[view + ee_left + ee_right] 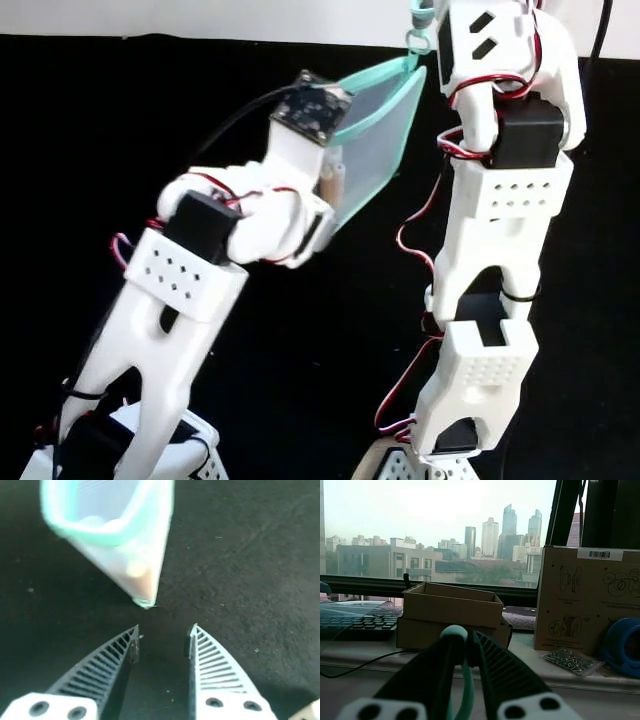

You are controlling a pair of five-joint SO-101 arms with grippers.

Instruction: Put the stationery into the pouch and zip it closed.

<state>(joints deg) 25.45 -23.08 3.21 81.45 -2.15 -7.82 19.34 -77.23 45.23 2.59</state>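
While our right gripper (466,639) clamped the pouch (378,130) by its teal pull (454,631), our left gripper (165,630) gaped near its lower corner. Something pale, perhaps stationery (136,570), lay inside.

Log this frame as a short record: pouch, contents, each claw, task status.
pouch: translucent, teal trim, hanging above the black table, mouth looks open
contents: tan item near the lower corner; kind unclear
right claw: raised high, shut on the pouch's teal loop
left claw: open, apart from the pouch, tips toward its lower corner
status: not yet zipped
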